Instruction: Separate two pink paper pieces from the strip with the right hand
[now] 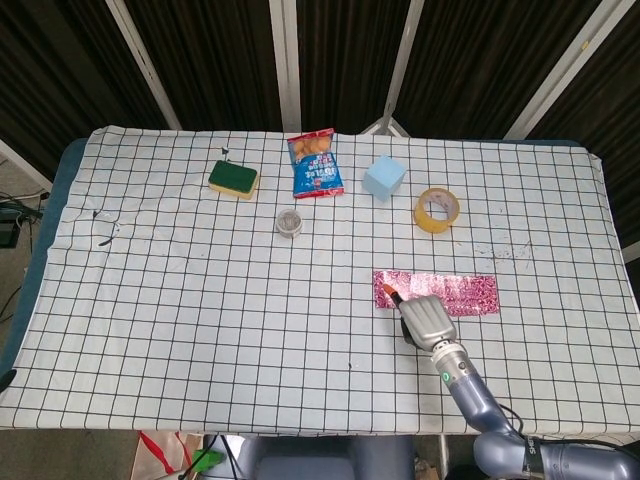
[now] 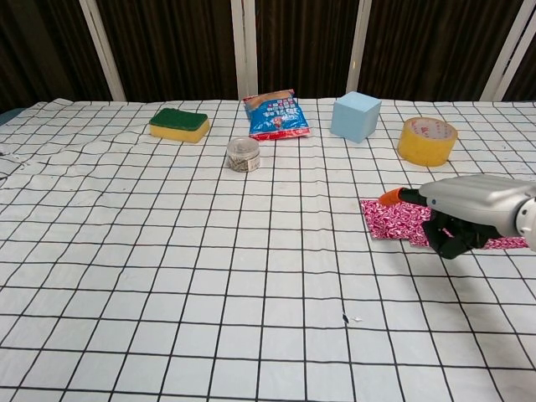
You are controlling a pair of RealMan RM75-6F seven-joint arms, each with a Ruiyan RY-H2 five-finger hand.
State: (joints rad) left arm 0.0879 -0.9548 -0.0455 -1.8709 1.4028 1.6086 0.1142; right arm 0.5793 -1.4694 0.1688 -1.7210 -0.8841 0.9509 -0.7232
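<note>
A sponge [image 1: 233,179], snack bag [image 1: 315,164], cube [image 1: 384,177] and tape roll [image 1: 437,209] line the table's [image 1: 200,330] far side; a small tin [image 1: 289,222] sits before the bag, the paper strip [image 1: 460,291] nearer, beneath the right hand [image 1: 427,320].

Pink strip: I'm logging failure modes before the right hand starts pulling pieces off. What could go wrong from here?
1. The right hand hovers over the left end of the strip, and its orange-tipped finger is just inside that end, so the fingers may come down on cloth if they drift further left.
2. The strip lies flat on the loose, wrinkled tablecloth; the fingers could snag cloth or drag the whole strip instead of separating pieces.
</note>
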